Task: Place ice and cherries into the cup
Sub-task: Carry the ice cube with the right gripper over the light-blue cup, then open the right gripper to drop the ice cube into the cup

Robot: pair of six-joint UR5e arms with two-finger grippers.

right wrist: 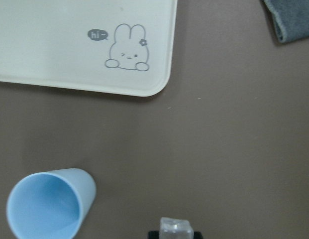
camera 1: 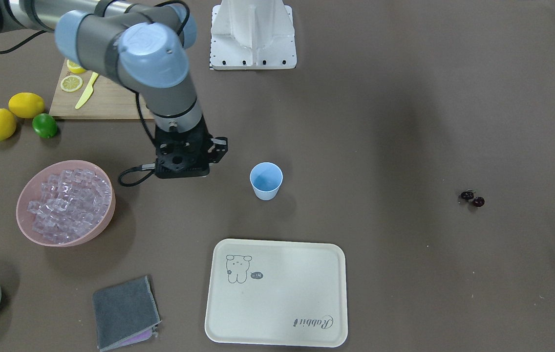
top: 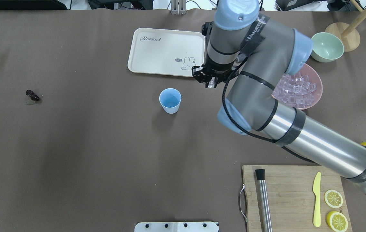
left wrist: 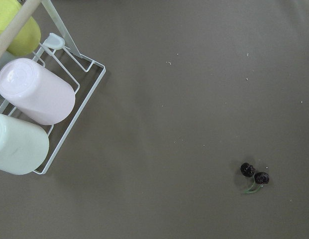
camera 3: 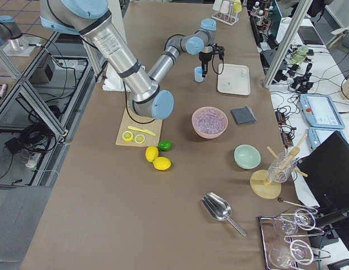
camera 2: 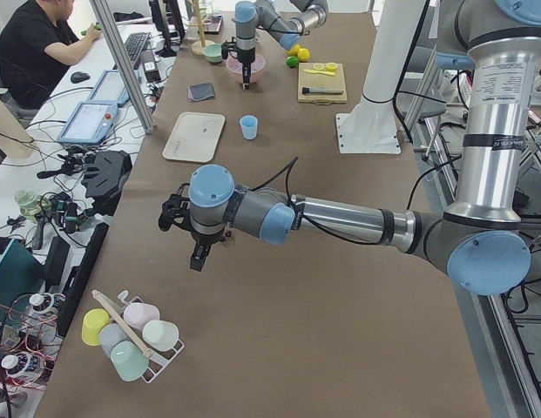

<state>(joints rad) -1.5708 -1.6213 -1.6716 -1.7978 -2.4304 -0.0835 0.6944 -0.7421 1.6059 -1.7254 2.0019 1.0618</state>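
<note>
The light-blue cup (top: 170,100) stands upright and empty mid-table; it also shows in the front view (camera 1: 266,181) and the right wrist view (right wrist: 50,204). My right gripper (top: 207,81) hangs to the right of the cup, near the tray corner, shut on a clear ice cube (right wrist: 176,229). The pink bowl (top: 316,96) holds many ice cubes (top: 295,91). The cherries (top: 32,95) lie far left on the table and show in the left wrist view (left wrist: 255,174). My left gripper (camera 2: 199,259) hovers over the table near them; whether it is open I cannot tell.
A cream tray (top: 167,51) lies beyond the cup. A pale green bowl (top: 327,46) stands behind the pink bowl. A cutting board (top: 294,198) carries lemon slices, a yellow knife and a metal tool. A grey cloth (camera 1: 125,313) lies by the tray. A rack of cups (left wrist: 35,104) stands near the left gripper.
</note>
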